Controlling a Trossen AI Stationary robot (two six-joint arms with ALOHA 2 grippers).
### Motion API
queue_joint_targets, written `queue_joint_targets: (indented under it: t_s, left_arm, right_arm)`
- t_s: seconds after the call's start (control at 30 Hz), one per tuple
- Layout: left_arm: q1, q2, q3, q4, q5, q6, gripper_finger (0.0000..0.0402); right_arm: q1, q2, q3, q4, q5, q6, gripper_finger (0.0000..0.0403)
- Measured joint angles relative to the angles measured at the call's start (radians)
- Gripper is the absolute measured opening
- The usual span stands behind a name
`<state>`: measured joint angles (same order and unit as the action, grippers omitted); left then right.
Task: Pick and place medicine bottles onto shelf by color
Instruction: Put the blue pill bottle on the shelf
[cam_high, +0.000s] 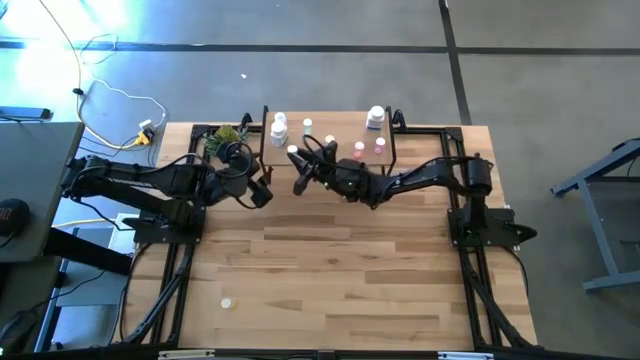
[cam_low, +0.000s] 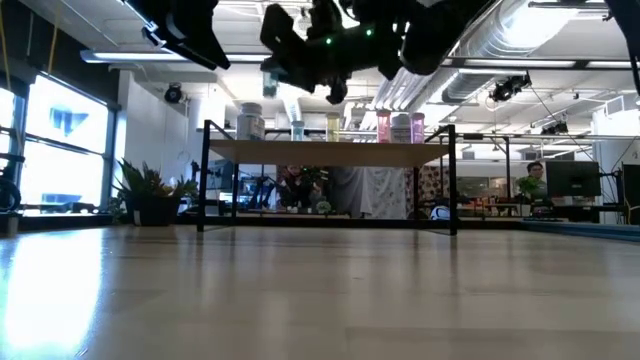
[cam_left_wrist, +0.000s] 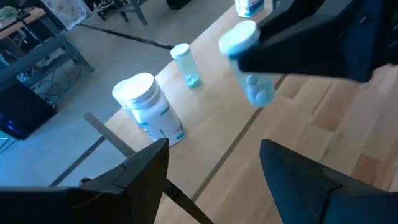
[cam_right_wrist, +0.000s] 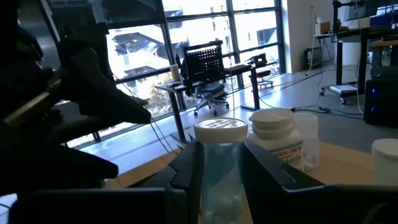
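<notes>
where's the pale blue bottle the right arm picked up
Clamped in the right gripper, the pale blue bottle hangs above the shelf's left front edge in the high view, near the large white bottles.

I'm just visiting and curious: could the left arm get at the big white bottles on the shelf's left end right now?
Probably yes. The left gripper hangs open just off the shelf, and the big white bottles lie straight ahead, unblocked. The right gripper, holding a pale bottle, is off to one side.

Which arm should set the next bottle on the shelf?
Right. Its tool already grips a pale blue bottle beside the shelf; the left tool is open and holds nothing.
</notes>
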<state>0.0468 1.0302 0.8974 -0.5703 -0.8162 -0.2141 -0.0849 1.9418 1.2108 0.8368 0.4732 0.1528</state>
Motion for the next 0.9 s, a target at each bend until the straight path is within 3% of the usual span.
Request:
queue_joint_targets:
  t_s: [0.4, 0.9]
  left_arm:
    - [0.0, 0.0, 0.0, 0.0, 0.0, 0.0, 0.0243]
    - [0.0, 0.0, 0.0, 0.0, 0.001, 0.005, 0.0243]
  right_arm:
    - [-0.021, 0.112, 0.0, 0.067, 0.042, -0.005, 0.008]
    - [-0.091, 0.116, 0.0, 0.013, 0.001, -0.048, 0.008]
